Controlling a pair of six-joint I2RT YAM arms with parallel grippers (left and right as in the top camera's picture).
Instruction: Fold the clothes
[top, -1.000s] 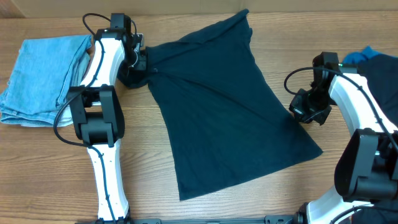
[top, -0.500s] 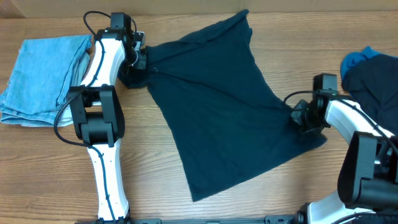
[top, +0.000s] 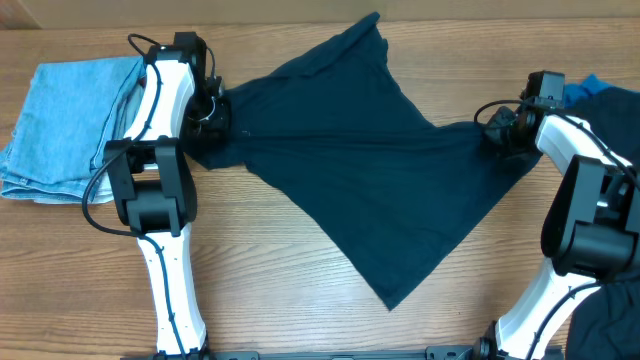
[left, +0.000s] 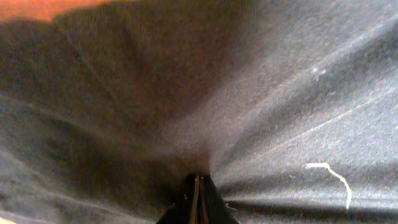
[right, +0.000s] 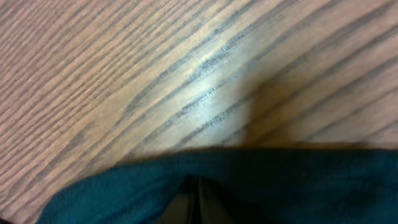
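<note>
The clothes, a dark navy T-shirt-like garment, are stretched across the middle of the wooden table between my two arms. My left gripper is shut on its left corner, where the fabric bunches. In the left wrist view the cloth fans out in tight pleats from my shut left gripper. My right gripper is shut on the right corner, held taut. The right wrist view has the navy fabric gathered around the shut right gripper, above the wood grain.
A folded light blue denim garment lies at the far left. A pile of dark and blue clothes sits at the right edge. More dark fabric shows at the bottom right corner. Bare wood lies along the front.
My right gripper has swung up and to the right, pulling the garment's right corner with it. The garment is now pulled taut between both grippers and its lower edge has turned into a point.
</note>
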